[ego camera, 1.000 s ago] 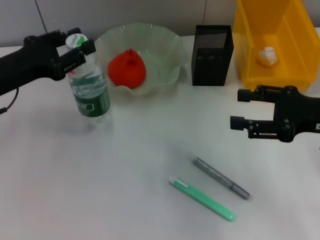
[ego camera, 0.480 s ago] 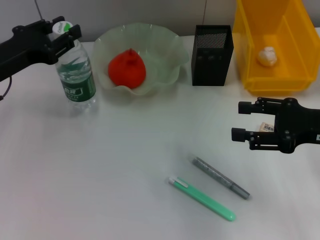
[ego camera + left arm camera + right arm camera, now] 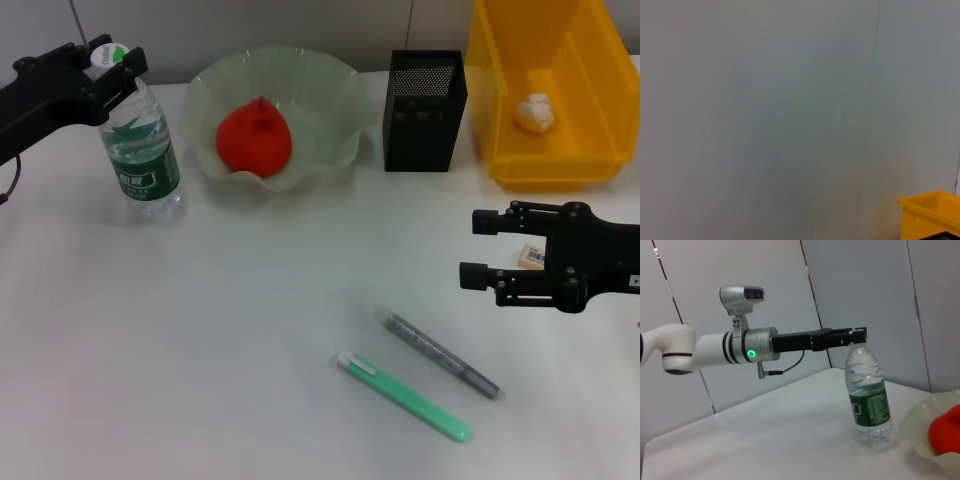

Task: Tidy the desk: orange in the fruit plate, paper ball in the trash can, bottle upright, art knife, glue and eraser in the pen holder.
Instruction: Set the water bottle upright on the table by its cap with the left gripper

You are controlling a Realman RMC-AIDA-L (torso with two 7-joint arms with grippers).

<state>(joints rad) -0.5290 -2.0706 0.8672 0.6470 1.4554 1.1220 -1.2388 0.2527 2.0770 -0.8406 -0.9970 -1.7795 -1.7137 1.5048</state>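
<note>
Standing the bottle (image 3: 140, 150) upright on the white desk (image 3: 200, 360) is the step in hand, and it looks nearly finished. Nearest the robot lie two slim tools side by side: one green pen-shaped tool with a white tip (image 3: 403, 397), probably the art knife, and just beyond it one grey stick (image 3: 441, 355), perhaps the glue. Neither can be named for certain.

Farther back on the robot's right, the right gripper (image 3: 482, 246) hovers well above the desk with its fingers apart and nothing between them. One small beige eraser (image 3: 532, 257) with a barcode sticker lies just beside those fingers, partly hidden by them.

On the far left, the left gripper (image 3: 108, 72) has its fingers clamped on the cap end of the one clear bottle. The right wrist view shows its base resting on the desk and its body close to vertical. To finish well, the fingers should part slowly and the arm should lift straight off, since a sideways tug at the cap could tip a light bottle.

At the back, from left to right, stand one ruffled pale-green fruit plate (image 3: 330, 95) with one orange (image 3: 254, 137) inside it, one black mesh pen holder (image 3: 424, 110), and one yellow trash can (image 3: 600, 110) with one paper ball (image 3: 534, 111) inside it
</note>
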